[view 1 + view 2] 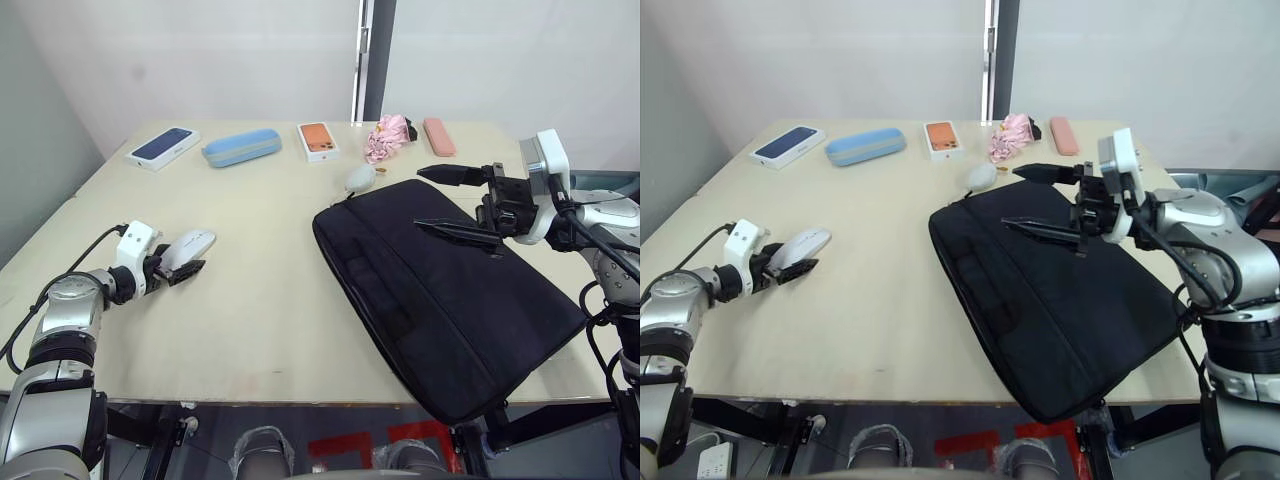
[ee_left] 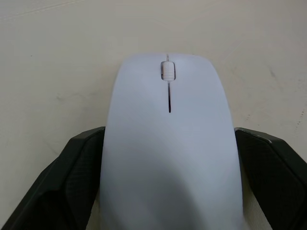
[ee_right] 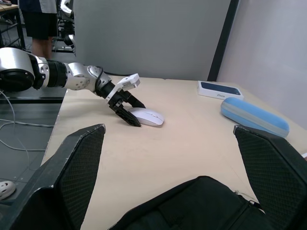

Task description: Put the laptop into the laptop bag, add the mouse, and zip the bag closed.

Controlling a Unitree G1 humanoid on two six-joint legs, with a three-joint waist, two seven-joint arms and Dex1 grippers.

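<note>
Left wrist view, left claw (image 1: 186, 266) straddling mouse (image 2: 169, 143), fingers low

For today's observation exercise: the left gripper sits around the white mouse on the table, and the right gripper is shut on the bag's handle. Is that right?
Not quite. The left gripper does straddle the mouse, but the right gripper hangs open above the laptop bag, holding nothing, as the left eye view shows.

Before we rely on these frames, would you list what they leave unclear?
- Laptop bag: closed face hides its contents, head views.
- Left gripper: wrist view leaves it unclear whether its fingers press the mouse or merely flank it.
- Bag's zip: mostly cut off by the edge, right wrist view.
</note>
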